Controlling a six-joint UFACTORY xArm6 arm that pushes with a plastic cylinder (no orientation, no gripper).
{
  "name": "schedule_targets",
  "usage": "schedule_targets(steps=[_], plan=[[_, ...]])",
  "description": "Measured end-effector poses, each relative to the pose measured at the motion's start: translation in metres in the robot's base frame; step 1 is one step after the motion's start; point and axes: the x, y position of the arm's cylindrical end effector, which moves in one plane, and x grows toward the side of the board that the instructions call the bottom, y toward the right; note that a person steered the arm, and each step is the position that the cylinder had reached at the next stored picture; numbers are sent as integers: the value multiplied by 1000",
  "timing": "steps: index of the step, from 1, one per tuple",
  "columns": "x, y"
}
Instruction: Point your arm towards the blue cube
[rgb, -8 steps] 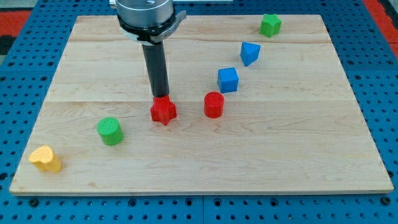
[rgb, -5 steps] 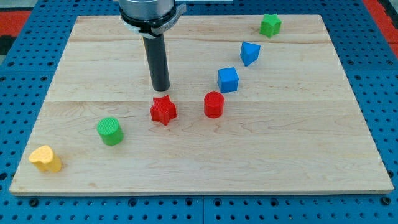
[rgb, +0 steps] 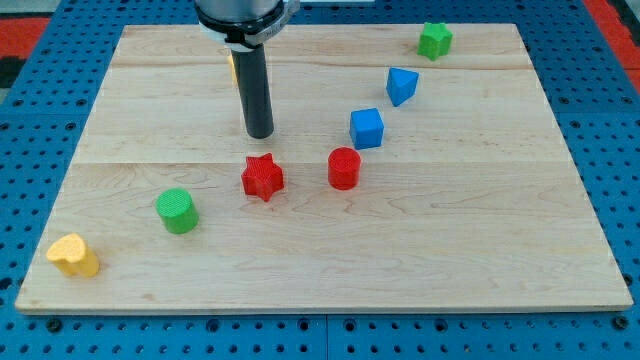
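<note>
Rod tip, my tip, has no hand to open or close, and the small blue cube lies well apart toward the view's right.

I can read no text, label, brand, number or sign anywhere in my camera view. The wooden board shows only plain grain, the blue pegboard under it shows only rows of holes, and none of the blocks carries any marking that I can make out. The dark rod ending in my tip is also bare of writing.
</note>
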Motion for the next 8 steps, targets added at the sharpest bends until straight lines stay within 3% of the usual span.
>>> schedule_targets(steps=[7,8], plan=[[-7,15],[-19,55]])
